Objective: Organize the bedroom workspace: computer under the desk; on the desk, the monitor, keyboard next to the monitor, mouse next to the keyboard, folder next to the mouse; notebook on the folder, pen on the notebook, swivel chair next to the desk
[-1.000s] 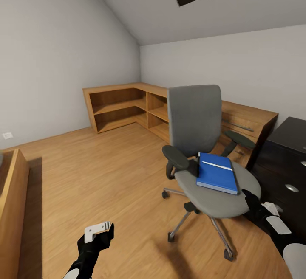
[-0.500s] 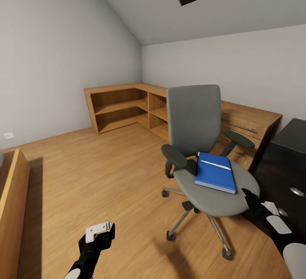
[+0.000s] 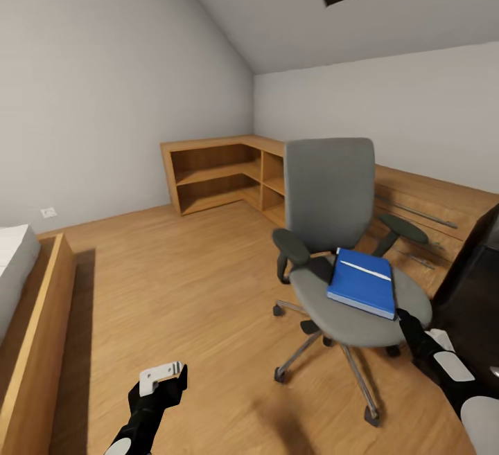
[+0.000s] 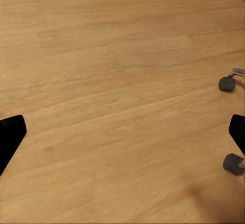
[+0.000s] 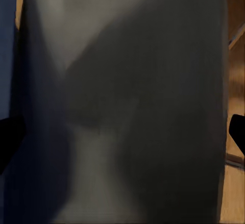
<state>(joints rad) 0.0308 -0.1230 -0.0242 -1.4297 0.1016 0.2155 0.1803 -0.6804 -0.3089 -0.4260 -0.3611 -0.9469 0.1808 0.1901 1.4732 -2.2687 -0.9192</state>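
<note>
- The blue folder (image 3: 362, 282) lies flat on the seat of the swivel chair (image 3: 333, 199), right of centre in the head view, with a thin white pen-like stick (image 3: 365, 270) lying across its upper part; whether a notebook is stacked there too I cannot tell.
- The folder looks like a thin, stiff, light slab with a smooth cover, so I'd expect it to slide readily on the grey seat cushion. A pinch on the edge at its near right corner seems the sensible hold; the stick on top would likely roll off if the folder tips.
- The chair stands on casters, so any sideways push on the folder may roll or spin the seat.
- The right gripper (image 3: 407, 322), at the lower right, sits just beside that near corner. In the right wrist view its dark fingertips (image 5: 9, 137) stand far apart at the frame's edges, holding nothing, with the grey seat close up between them.
- The left gripper (image 3: 165, 379), lower left, hangs over bare wooden floor (image 4: 112, 81), its jaws spread wide and empty.
- Count: one chair, one folder, one stick, two chair casters (image 4: 226, 83) in the left wrist view.
- A low wooden corner shelf unit (image 3: 222, 171) lines the far walls.
</note>
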